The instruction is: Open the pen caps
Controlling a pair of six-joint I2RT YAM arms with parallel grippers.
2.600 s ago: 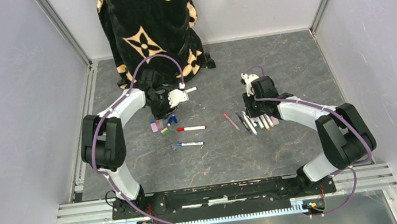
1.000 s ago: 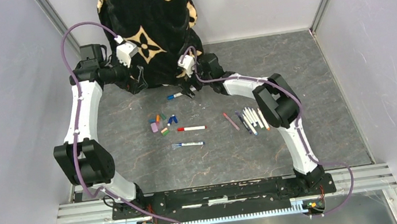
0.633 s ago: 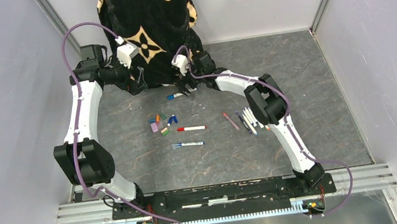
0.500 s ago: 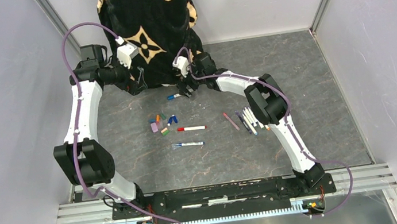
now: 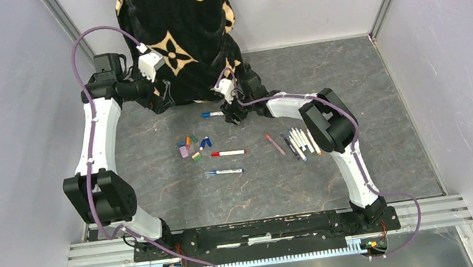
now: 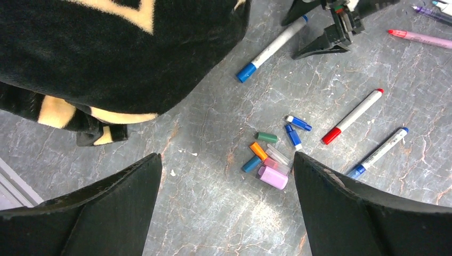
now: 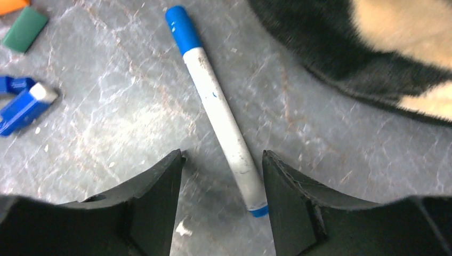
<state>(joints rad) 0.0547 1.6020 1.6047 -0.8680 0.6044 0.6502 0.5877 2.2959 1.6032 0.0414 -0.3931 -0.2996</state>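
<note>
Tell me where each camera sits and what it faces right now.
Top: overhead from behind, looking down on the table; left arm and right arm show.
Left wrist: high at far left, looking down at the caps; the open left gripper frames them.
Right wrist: low over the blue pen; the right gripper straddles it.
Shared: all three show that pen.

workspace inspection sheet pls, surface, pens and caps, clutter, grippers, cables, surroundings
Surface: grey marbled table top, small white flecks.
Job's things: blue-capped pen at the far side; red-capped pen and another blue one mid-table; row of pens to the right; loose caps clustered left of centre.
Clutter: black patterned fabric heaped at the far side.
Grippers: left gripper open, raised, holding nothing; right gripper open, straddling the blue-capped pen.
Cables: purple cables run along both arms, the left one looping high.
Surroundings: pale walls with metal frame rails.
</note>
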